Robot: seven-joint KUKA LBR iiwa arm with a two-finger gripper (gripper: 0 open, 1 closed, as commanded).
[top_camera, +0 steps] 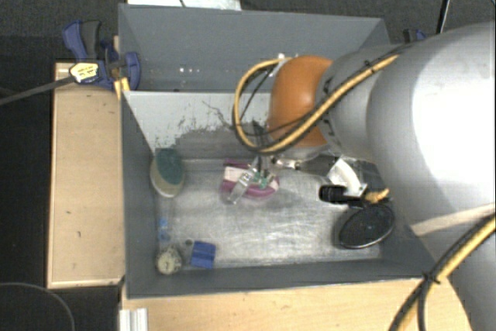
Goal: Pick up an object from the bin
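We see the grey arm with its orange wrist cover (298, 108) reaching in from the right over the grey metal bin (147, 136). A flat black round disc (363, 227) lies by the bin's right wall, with a white and black piece (342, 184) just above it. The gripper (260, 176) is down at the middle of the floor, on a purple and pink crumpled object (235, 177); we cannot tell whether it is wide or narrow. A teal round pad (167, 170) sits near the left wall. A small blue block (203, 253) and a pale round thing (167, 263) lie at the near left corner.
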